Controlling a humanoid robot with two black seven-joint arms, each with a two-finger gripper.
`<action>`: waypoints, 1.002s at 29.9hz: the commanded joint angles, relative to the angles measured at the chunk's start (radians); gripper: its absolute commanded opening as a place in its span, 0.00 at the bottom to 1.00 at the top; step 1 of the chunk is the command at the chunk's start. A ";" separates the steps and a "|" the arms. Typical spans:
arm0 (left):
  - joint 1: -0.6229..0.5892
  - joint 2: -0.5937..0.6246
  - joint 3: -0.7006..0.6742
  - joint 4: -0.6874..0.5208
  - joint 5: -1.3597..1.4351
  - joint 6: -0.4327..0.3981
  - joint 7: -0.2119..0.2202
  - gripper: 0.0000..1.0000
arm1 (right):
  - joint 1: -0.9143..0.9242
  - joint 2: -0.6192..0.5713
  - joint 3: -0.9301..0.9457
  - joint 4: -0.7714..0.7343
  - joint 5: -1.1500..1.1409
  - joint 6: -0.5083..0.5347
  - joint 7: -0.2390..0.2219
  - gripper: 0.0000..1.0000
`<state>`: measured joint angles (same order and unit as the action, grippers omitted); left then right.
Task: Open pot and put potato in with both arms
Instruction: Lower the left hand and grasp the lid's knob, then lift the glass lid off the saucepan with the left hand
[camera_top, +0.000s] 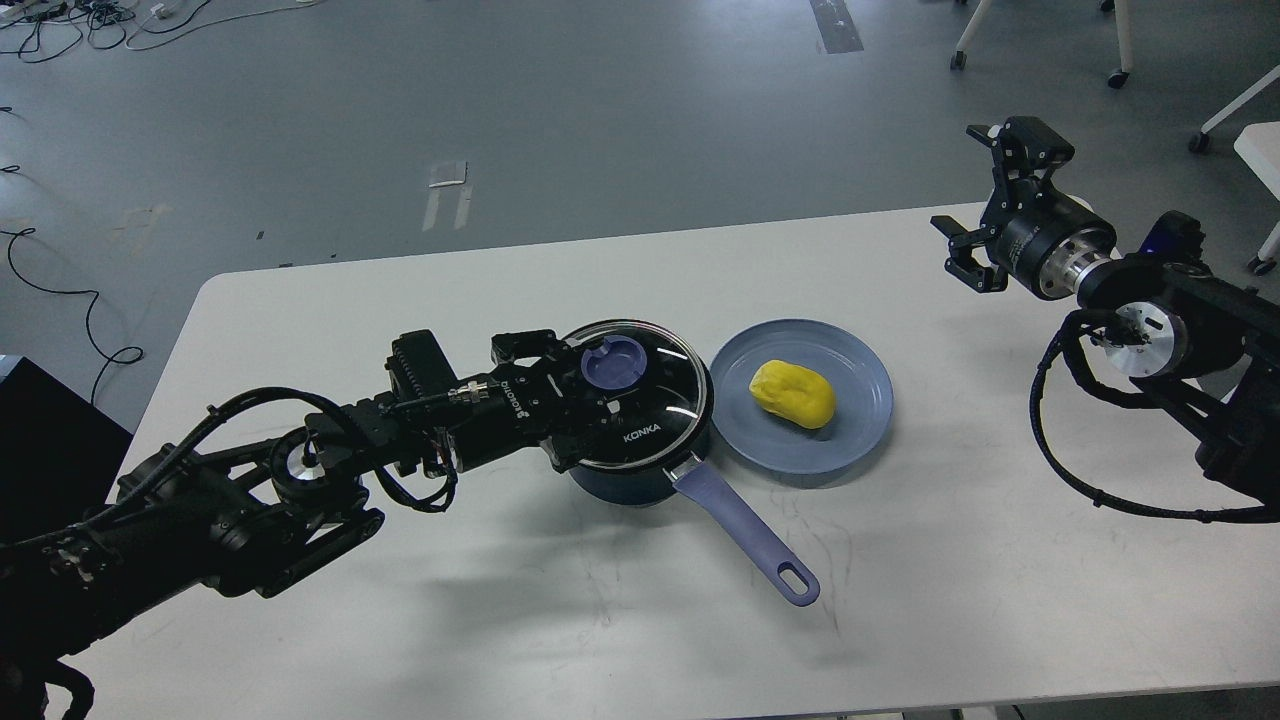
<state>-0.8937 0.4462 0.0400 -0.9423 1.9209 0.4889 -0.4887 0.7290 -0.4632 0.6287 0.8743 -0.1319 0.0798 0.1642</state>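
Note:
A dark blue pot (625, 482) with a long lilac handle (745, 528) stands at the table's middle. Its glass lid (660, 410) has a lilac knob (615, 358). My left gripper (598, 380) is shut on the knob and holds the lid, which still rests on the pot. A yellow potato (792, 393) lies on a blue plate (862, 430) right of the pot. My right gripper (985, 200) is open and empty, high above the table's far right, well away from the potato.
The white table (950, 560) carries the pot and the plate. Its far edge runs just behind my right gripper. Cables and chair legs lie on the grey floor beyond.

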 joint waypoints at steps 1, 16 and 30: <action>-0.005 0.011 0.000 -0.041 -0.022 0.000 0.000 0.56 | 0.000 0.000 0.000 0.000 0.000 -0.002 0.000 1.00; -0.037 0.242 -0.017 -0.167 -0.071 0.000 0.000 0.56 | 0.023 -0.002 0.000 0.002 0.000 -0.002 0.000 1.00; 0.013 0.463 -0.031 -0.165 -0.250 0.000 0.000 0.57 | 0.023 -0.002 -0.004 0.000 0.000 0.000 -0.002 1.00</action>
<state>-0.9036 0.8824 0.0091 -1.1089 1.7135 0.4889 -0.4887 0.7516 -0.4650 0.6243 0.8729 -0.1320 0.0799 0.1629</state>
